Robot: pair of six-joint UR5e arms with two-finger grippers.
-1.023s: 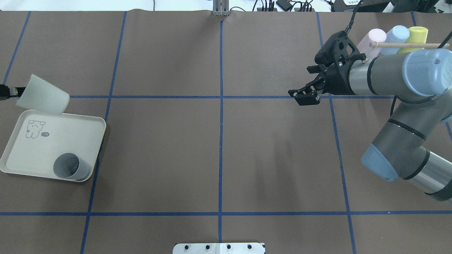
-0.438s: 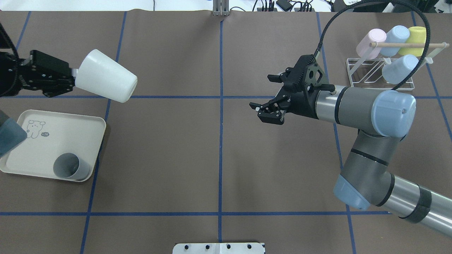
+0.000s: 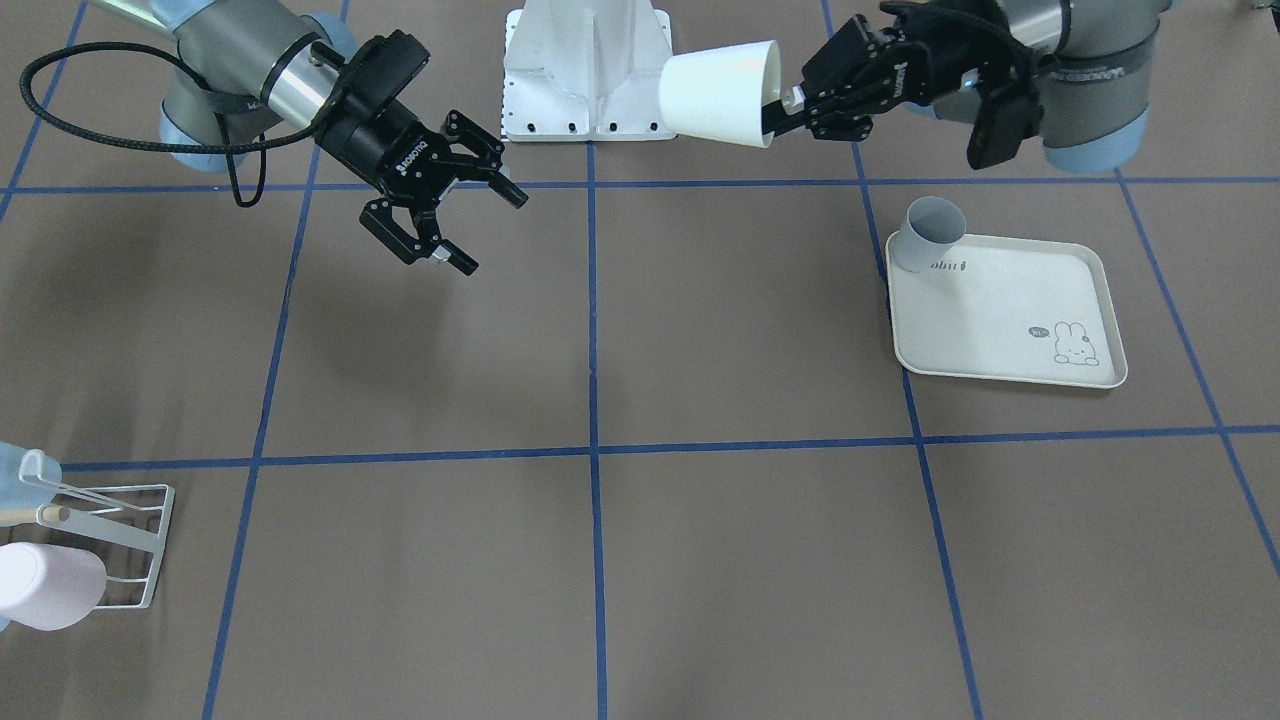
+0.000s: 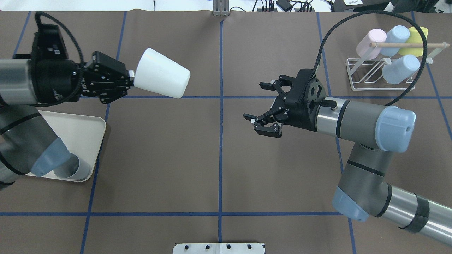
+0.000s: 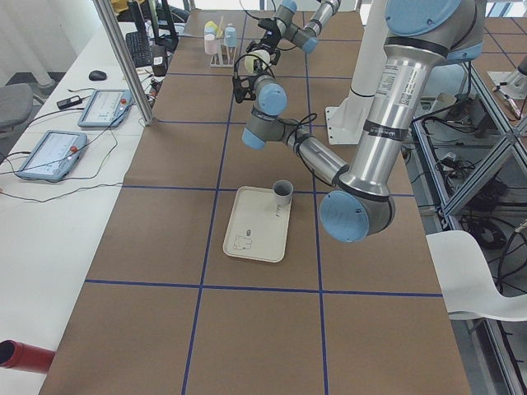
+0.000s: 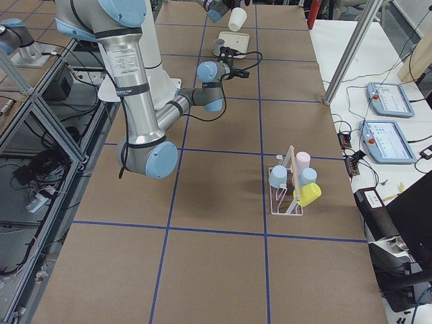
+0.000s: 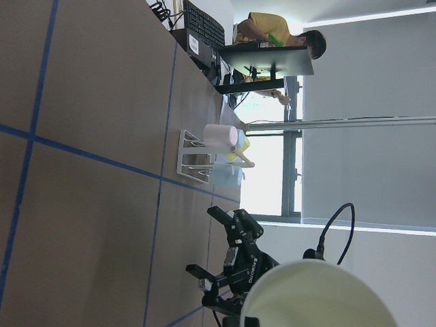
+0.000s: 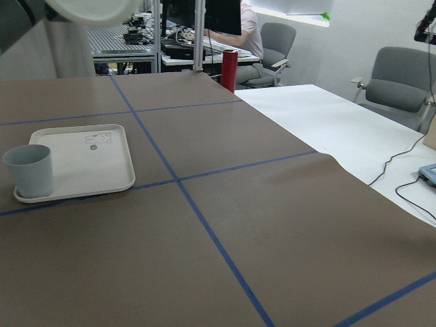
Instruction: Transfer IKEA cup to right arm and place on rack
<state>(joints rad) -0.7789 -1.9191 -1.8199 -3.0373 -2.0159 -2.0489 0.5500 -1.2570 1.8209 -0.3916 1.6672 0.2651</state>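
Two claws raised above the table, set for a mid-air handover. Nearer: right claw [image 4: 257, 103], fingers spread wide, turned toward the cup. Beyond: left claw [image 4: 130, 74] pinching the white IKEA cup [image 4: 162, 73] by its rim, base offered outward. Farthest: rack [image 4: 367, 74], the destination.
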